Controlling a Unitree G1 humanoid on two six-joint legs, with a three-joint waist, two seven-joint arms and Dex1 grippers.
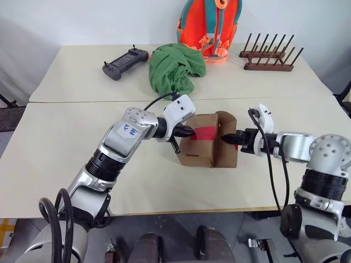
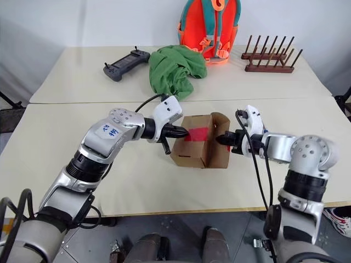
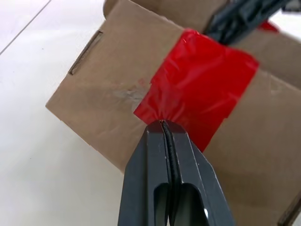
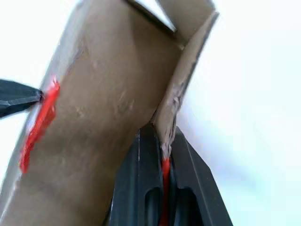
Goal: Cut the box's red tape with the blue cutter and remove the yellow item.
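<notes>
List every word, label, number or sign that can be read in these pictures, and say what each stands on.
White sticker on the left arm's upper casing: blue handwritten marks, too small and blurred to read.
The box: plain cardboard, no print to be seen.
The red tape: plain red, no text.
Dark handheld controller, green cloth, orange backpack, wooden rack: no legible text.

Green cloth (image 1: pixel 175 68) — controller (image 1: pixel 125 62) — rack (image 1: pixel 269 55)
</notes>
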